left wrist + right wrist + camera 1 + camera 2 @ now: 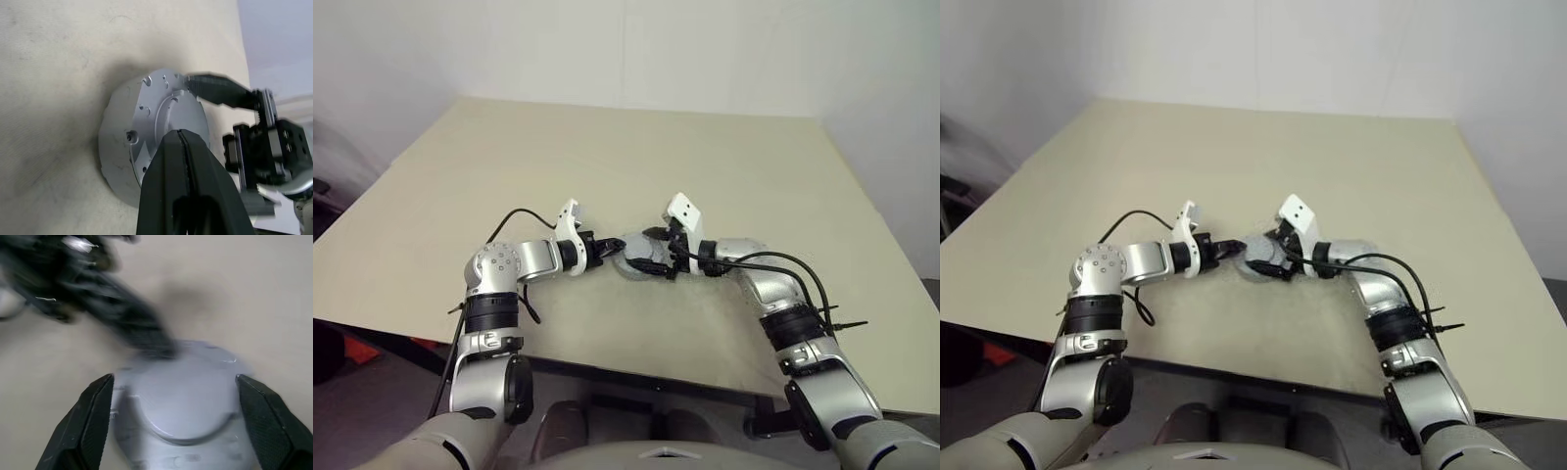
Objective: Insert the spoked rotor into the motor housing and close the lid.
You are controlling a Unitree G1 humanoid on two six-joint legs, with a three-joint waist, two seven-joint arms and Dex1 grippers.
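Observation:
The lid [641, 257] lies smooth grey face up with a small raised centre, as the top of a low round grey puck on the table. My left gripper [611, 246] is shut, and its joined fingertips [178, 139] rest on the lid [161, 110] from the left. My right gripper [174, 378] stands open from the right, one finger on each side of the lid [186, 401], with nothing clamped. One right finger [215, 90] reaches over the far rim. The spoked rotor and the motor housing's inside are hidden.
The beige table [636, 157] stretches wide behind the grippers, up to a white wall. Its front edge [607, 367] runs close below the arms. Black cables [783, 262] loop off both wrists.

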